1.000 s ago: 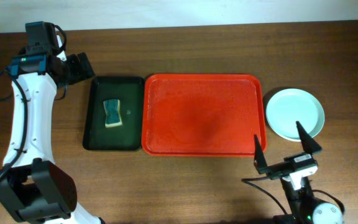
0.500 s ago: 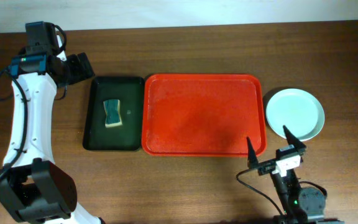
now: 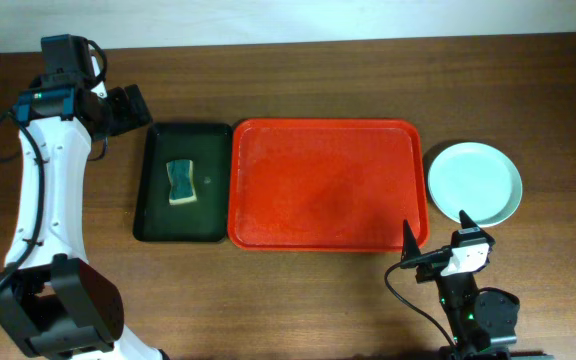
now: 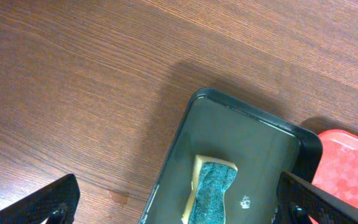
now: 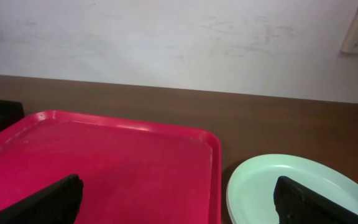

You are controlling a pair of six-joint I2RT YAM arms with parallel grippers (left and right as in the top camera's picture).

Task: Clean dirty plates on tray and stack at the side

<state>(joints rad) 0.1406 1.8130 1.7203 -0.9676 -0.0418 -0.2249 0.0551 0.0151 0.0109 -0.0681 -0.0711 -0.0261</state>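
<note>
The red tray (image 3: 323, 185) lies mid-table with nothing on it; it also shows in the right wrist view (image 5: 104, 162). A pale mint green plate (image 3: 474, 183) sits on the table right of the tray, with another rim showing under it. The blue and white plates are not separately visible. The plate also shows in the right wrist view (image 5: 297, 186). My right gripper (image 3: 436, 232) is open and empty, near the tray's front right corner, in front of the plate. My left gripper (image 3: 133, 108) is open and empty at the far left, above the table.
A dark green-black tray (image 3: 158, 190) left of the red tray holds a yellow and teal sponge (image 3: 181, 182). The left wrist view shows this sponge (image 4: 210, 190) and tray (image 4: 247, 130) below my left fingers. A wall runs behind the table.
My right gripper has drawn back from the plate, shifting left toward the tray's front right corner and lowering. The left arm, trays and plate have not moved.
</note>
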